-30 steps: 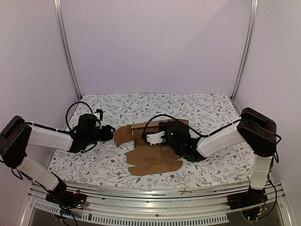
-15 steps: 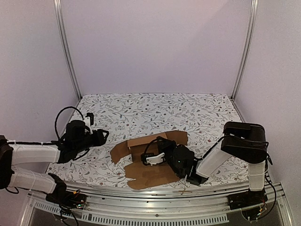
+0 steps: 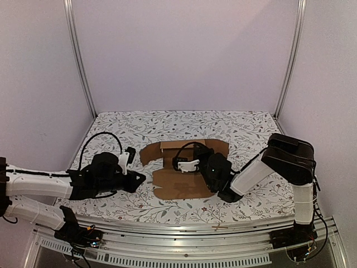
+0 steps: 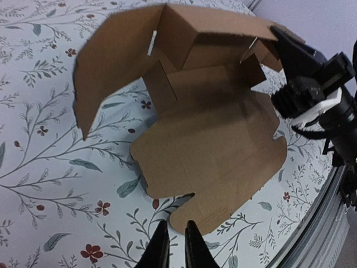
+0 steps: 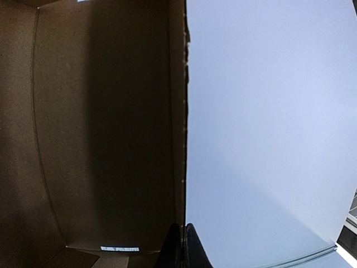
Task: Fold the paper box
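The box [image 3: 178, 184] is only half formed, so I judge the step in hand to be the raising of its walls, with most of the folding not yet done. It lies in the middle of the table [image 3: 245, 134], between the two arms. The right gripper [image 3: 181, 164] is clenched, and in its wrist view the fingertips seem to pinch the edge of one raised cardboard wall, so it holds the box in place. The left gripper [image 3: 136, 177] is just beside the left edge of the box. Its fingers [image 4: 162, 245] are almost closed with only a narrow slit between them, and nothing is in that slit. The far wall [image 3: 184, 149] stands up, with a loose flap at each end, while the flat panel [image 3: 187, 190] lies on the table on the side of the arm bases. The long axis of the box runs across the table from left to right, and its open hollow faces up and toward the near edge. The next move probably calls for the left gripper to reach the left flap or the flat panel and turn it inward, while the right gripper keeps the wall upright.
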`<state>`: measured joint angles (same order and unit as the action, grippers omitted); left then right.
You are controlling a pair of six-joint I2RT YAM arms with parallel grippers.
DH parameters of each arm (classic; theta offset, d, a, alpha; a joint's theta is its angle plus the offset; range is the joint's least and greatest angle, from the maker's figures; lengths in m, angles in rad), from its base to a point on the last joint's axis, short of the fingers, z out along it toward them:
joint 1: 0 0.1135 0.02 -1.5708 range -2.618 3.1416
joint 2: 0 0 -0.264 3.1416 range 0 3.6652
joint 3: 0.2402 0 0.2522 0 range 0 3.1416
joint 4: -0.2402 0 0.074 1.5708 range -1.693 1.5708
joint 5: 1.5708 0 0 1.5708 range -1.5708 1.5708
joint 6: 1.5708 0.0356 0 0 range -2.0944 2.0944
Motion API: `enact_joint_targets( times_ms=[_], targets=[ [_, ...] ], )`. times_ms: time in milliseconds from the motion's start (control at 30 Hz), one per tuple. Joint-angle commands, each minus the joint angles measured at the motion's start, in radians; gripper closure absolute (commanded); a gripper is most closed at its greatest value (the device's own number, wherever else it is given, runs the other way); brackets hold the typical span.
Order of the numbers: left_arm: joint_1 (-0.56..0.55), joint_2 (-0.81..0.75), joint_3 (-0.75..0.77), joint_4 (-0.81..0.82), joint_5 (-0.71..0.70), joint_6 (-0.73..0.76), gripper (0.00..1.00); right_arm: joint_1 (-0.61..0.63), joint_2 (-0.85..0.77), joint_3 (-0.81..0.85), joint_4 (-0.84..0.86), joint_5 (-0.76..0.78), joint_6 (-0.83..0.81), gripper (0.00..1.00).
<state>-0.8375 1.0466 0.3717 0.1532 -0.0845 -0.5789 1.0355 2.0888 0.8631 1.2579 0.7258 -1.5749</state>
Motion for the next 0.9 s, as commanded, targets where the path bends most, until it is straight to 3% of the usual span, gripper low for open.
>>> enact_joint_targets(
  times_ms=[0, 400, 867],
  targets=[
    [-0.077, 0.225, 0.107, -0.003, 0.031, 0.013, 0.91, -0.027, 0.046, 0.038, -0.027, -0.003, 0.021, 1.0],
    [-0.097, 0.683, 0.351, 0.059, 0.048, -0.024, 0.95, -0.032, 0.048, 0.03, -0.097, 0.009, 0.068, 1.0],
    [-0.072, 0.837, 0.464, -0.033, 0.054, -0.052, 1.0, 0.047, -0.046, -0.039, -0.286, 0.053, 0.171, 1.0]
  ],
)
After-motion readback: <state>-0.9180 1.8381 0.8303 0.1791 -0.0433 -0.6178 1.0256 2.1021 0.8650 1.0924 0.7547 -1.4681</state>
